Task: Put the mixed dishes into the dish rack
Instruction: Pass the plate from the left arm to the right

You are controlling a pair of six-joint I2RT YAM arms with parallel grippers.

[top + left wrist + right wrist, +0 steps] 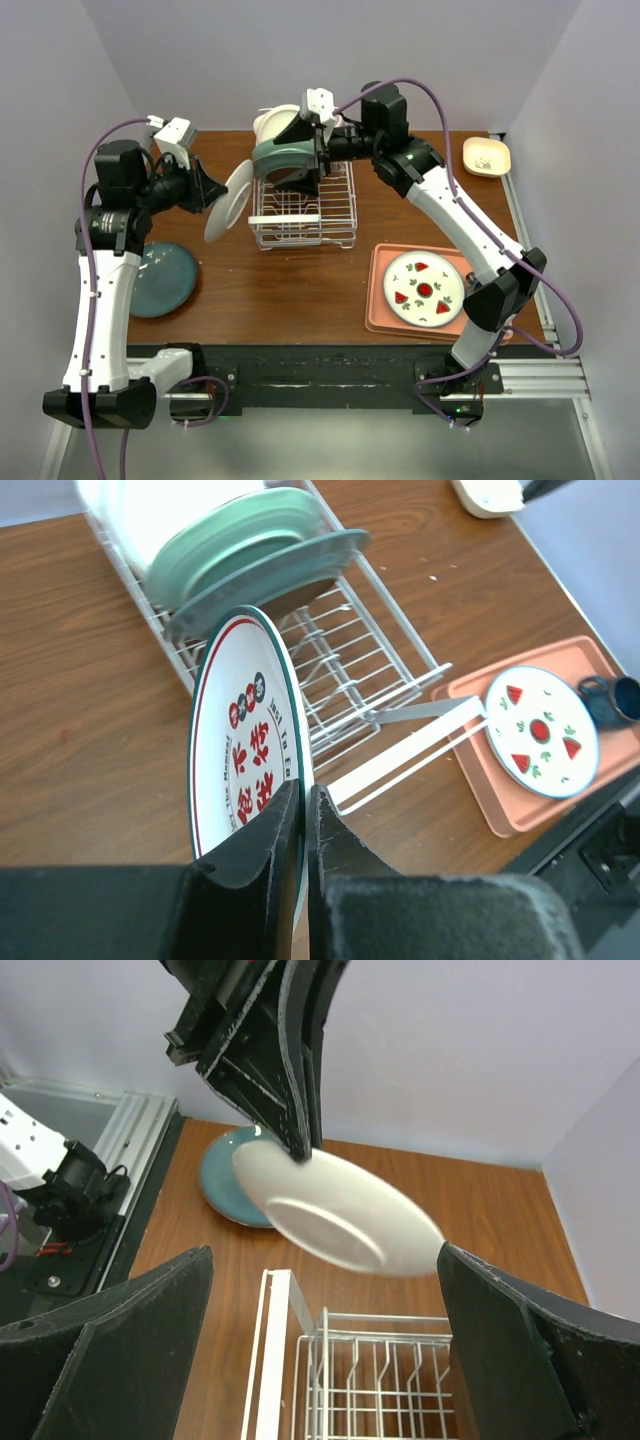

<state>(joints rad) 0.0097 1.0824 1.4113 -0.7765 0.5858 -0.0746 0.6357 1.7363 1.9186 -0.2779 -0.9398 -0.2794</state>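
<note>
Rack (338,215) has several plates (245,540); your left gripper (305,815) grips a white plate (238,745), right gripper (300,178) wide, watermelon plate (424,288) left.

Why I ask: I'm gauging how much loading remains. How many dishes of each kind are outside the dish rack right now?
Plates: 3 (red-lettered plate held by the left gripper, teal plate, watermelon plate)
Mugs: 1 (dark blue mug)
Square dishes: 1 (cream dish)
Total: 5
</note>
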